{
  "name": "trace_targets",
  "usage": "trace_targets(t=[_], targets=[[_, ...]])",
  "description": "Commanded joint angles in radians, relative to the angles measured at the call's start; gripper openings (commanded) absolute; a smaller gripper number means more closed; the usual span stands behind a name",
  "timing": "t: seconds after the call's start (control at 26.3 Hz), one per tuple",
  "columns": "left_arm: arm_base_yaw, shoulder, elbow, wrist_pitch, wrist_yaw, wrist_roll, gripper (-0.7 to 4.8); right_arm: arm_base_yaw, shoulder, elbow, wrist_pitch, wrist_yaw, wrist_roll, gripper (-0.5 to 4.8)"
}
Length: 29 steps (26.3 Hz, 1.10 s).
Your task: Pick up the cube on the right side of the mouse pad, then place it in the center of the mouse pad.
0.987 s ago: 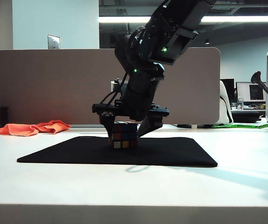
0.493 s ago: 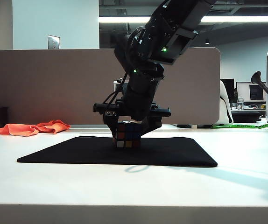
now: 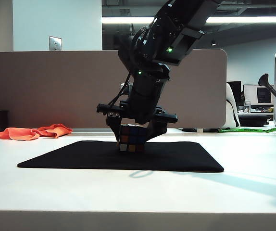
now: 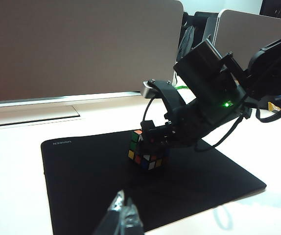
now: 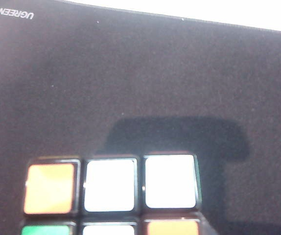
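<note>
**A:** cube is seen sitting on the mouse pad, roughly mid-pad, right between the fingers of the right gripper. Jaws are closed in against its two opposite sides, so it's counted as gripped. Whether it's resting on the mat or lifted a hair can't be told from the exterior view

**B:** and the left gripper?

**A:** parked well back from the right claw, off the near edge of the pad, nothing held. Its tips look pressed together in its own wrist view

**B:** how's the cube expected to handle?

**A:** probably light and rigid, hard plastic, so no squashing to be feared. The stickered faces are likely a bit slick, and the layers can twist if it's pinched off-centre. Flat opposite faces, taken square across the middle row, would be the safest hold. In the right wrist view white and orange stickers are seen just under the camera, with the pad's logo far beyond the claw

**B:** so a release looks close?

**A:** that'd be the guess, since it's already about centred
</note>
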Motion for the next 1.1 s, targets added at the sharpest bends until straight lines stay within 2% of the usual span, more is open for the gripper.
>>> trace_targets(t=[0.04, 0.11, 0.23, 0.42, 0.46, 0.8, 0.87, 0.91, 0.95, 1.02, 1.06, 1.1], targets=[[0.001, 0.001, 0.003, 0.014, -0.003, 0.001, -0.06, 0.013, -0.003, 0.001, -0.024, -0.013, 0.016, 3.19], [0.001, 0.001, 0.003, 0.014, -0.003, 0.001, -0.06, 0.016, -0.003, 0.001, -0.024, -0.013, 0.016, 3.19], [0.001, 0.001, 0.003, 0.014, -0.003, 0.001, -0.06, 0.017, -0.003, 0.001, -0.024, -0.012, 0.016, 3.78], [0.001, 0.001, 0.003, 0.014, -0.003, 0.000, -0.06, 0.016, -0.003, 0.001, -0.025, -0.009, 0.015, 3.84], [0.001, 0.001, 0.003, 0.014, -0.003, 0.000, -0.06, 0.016, -0.005, 0.001, -0.024, -0.009, 0.015, 4.15], [0.001, 0.001, 0.003, 0.013, -0.003, 0.001, -0.06, 0.006, -0.101, 0.001, -0.023, -0.002, 0.003, 4.23], [0.001, 0.001, 0.003, 0.014, -0.003, 0.001, -0.06, 0.005, -0.147, 0.001, -0.023, 0.056, -0.027, 4.21], [0.001, 0.001, 0.003, 0.014, -0.003, 0.001, -0.06, 0.003, -0.164, 0.001, -0.023, 0.083, -0.048, 4.05], [0.001, 0.001, 0.003, 0.014, -0.005, 0.000, -0.06, -0.003, -0.188, 0.001, -0.024, 0.101, -0.058, 3.43], [0.001, 0.001, 0.003, 0.014, -0.031, 0.000, -0.06, -0.016, -0.227, 0.001, -0.024, 0.103, -0.068, 1.44], [0.001, 0.001, 0.003, 0.014, -0.040, 0.000, -0.06, -0.023, -0.241, 0.001, -0.024, 0.103, -0.068, 0.57], [0.001, 0.001, 0.003, 0.015, -0.076, -0.001, -0.06, -0.035, -0.261, 0.001, -0.025, 0.100, -0.075, -0.06]])
